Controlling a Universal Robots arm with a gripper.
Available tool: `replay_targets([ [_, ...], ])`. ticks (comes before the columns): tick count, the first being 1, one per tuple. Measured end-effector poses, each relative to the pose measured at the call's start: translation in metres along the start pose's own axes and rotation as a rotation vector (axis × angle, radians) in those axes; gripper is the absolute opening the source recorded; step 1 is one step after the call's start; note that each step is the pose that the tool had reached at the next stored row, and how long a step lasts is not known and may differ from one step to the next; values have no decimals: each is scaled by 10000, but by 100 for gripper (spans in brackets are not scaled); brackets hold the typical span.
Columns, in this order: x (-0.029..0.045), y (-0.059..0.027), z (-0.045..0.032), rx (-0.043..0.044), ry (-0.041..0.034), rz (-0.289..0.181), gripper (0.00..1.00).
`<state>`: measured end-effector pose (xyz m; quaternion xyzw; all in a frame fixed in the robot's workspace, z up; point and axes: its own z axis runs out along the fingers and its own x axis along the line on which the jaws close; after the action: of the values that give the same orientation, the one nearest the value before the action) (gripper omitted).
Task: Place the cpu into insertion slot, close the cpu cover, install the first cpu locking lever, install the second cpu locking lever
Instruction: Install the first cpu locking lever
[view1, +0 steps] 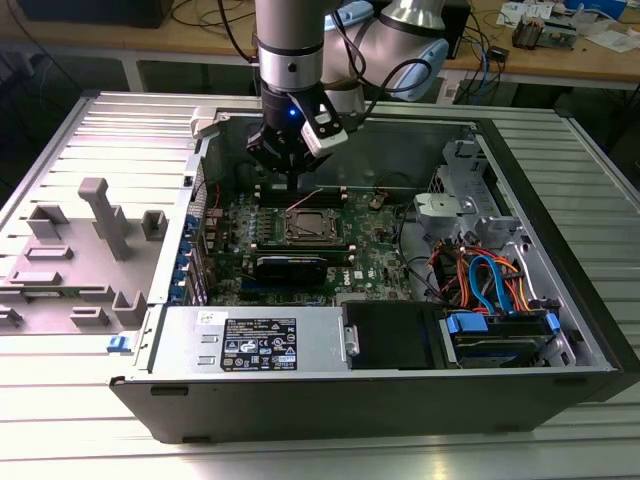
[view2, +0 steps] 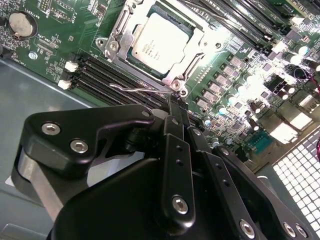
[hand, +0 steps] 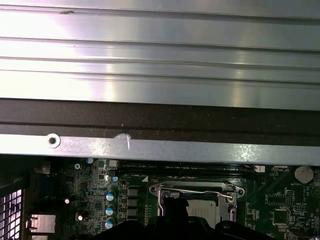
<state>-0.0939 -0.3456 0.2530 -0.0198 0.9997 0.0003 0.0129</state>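
Note:
The cpu (view2: 160, 42) lies flat in the socket, its silver-grey top facing up. The cpu cover (view2: 196, 50), a silvery frame, lies down around it. A thin wire locking lever (view2: 135, 88) runs along the socket edge nearest my gripper, and it is also seen as the wire (hand: 195, 190) across the socket. In the exterior view the socket (view1: 310, 226) sits mid-motherboard, with a thin lever (view1: 306, 201) slanting up beside it. My gripper (view2: 174, 102) hangs just above that edge, fingers (view2: 172, 150) shut together, tip close to the lever's end. In the exterior view my gripper (view1: 291, 176) is just behind the socket.
The open computer case (view1: 560, 380) lies on a ribbed metal table. Black memory slots (view2: 107, 75) run beside the socket. A black heatsink block (view1: 290, 266) sits in front of it. Cables and a drive bay (view1: 495, 300) fill the exterior view's right; a grey fixture (view1: 100, 215) stands on the left.

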Motion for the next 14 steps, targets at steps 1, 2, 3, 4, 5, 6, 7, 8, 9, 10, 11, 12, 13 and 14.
replay_targets([
  [1, 0, 0, 0, 0, 0, 0, 11],
  [2, 0, 0, 0, 0, 0, 0, 11],
  [3, 0, 0, 0, -1, 0, 0, 11],
  [4, 0, 0, 0, -2, 0, 0, 11],
  [5, 0, 0, 0, -11, 0, 0, 11],
  [6, 0, 0, 0, -20, 0, 0, 11],
  [7, 0, 0, 0, -21, 0, 0, 11],
  [8, 0, 0, 0, -21, -1, 0, 11],
  [9, 0, 0, 0, -21, -1, 1, 11],
  [10, 0, 0, 0, -22, -1, 0, 11],
  [11, 0, 0, 0, -22, -1, 0, 11],
  [12, 0, 0, 0, -23, -1, 0, 11],
  [13, 0, 0, 0, -23, -1, 0, 11],
  [14, 0, 0, 0, -24, -1, 1, 11],
])
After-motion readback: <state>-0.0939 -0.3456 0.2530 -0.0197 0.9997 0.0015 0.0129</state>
